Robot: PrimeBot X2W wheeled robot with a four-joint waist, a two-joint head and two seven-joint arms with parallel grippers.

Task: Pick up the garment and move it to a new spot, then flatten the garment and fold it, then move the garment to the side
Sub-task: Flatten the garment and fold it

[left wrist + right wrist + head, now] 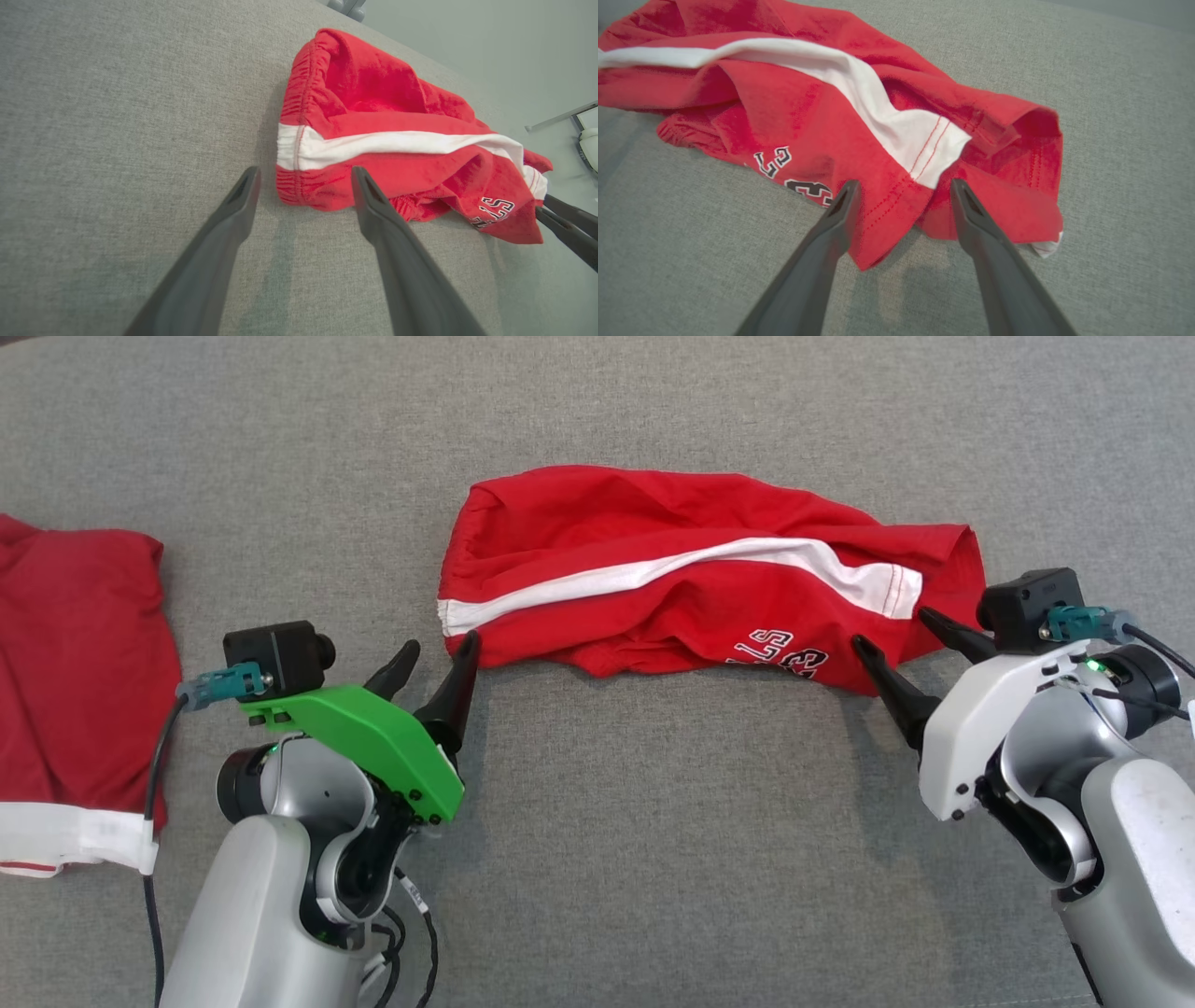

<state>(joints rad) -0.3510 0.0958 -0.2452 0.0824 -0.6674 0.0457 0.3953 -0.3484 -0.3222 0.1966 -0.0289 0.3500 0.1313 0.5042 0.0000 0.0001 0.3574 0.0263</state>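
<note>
Crumpled red shorts [653, 523] lie mid-counter [597, 859], nearer the far edge. The left end effector [441, 644] and right end effector [892, 627] are both spread wide and empty, one at each near end of the shorts, probably set for flattening. Soft knit, white stripe [597, 583], gathered elastic waistband, grey woven cover. Second red garment [75, 653] at left edge.

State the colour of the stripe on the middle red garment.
White; the stripe on the garment shows best in the right wrist view.
</note>
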